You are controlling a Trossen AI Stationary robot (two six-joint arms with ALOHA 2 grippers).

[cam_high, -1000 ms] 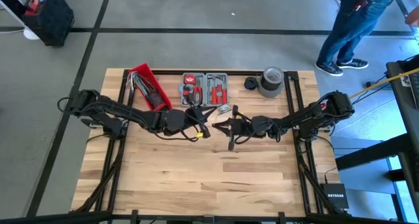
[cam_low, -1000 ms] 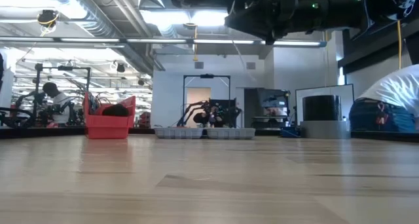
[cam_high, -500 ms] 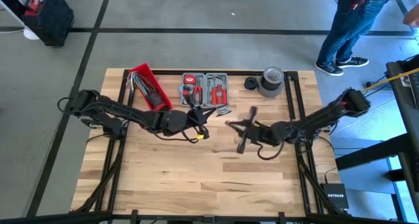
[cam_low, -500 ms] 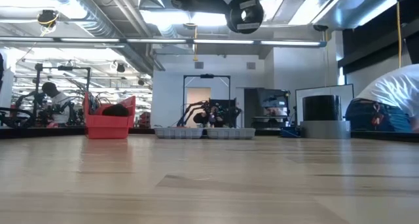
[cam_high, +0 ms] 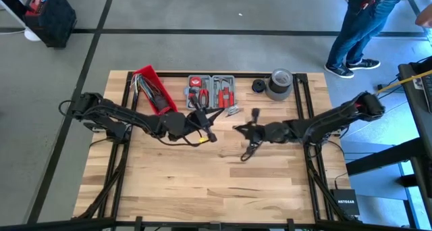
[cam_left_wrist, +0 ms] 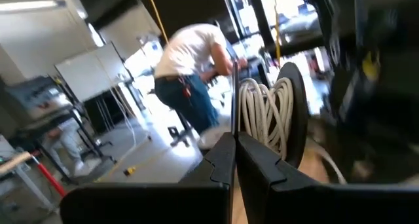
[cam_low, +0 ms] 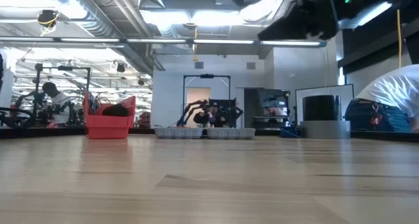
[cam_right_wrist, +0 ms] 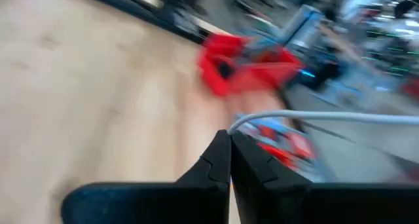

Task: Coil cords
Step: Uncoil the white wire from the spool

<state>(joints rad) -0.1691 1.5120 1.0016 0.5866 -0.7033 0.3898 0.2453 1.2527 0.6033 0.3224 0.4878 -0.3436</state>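
Observation:
A white cord hangs wound into a coil in the air just past my left gripper, which is shut over the table's middle. A thin strand rises from its fingertips. My right gripper faces it from the right and is shut on a white cord; this cord runs sideways from its fingertips. In the low view only dark arm parts show at the top. My left gripper is shut level on a thin strand at the coil's edge. The strand stands up from the fingertips, and the coil hangs clear of the table. The fingers themselves hide the place of contact. My right gripper pinches the white cord between its two fingertips. It comes at the cord nearly level from the table's right. The cord bends at the tips and leads off in a fairly straight line, clear of the wood.
Along the far edge stand a red bin, a grey tool tray and a grey tape roll. A yellow tag shows on my left gripper. A person stands beyond the far right corner. Bare wood lies near.
My right gripper has drawn back a little toward the table's right edge, away from my left gripper, and has rolled about its own axis, its wrist parts swinging round.

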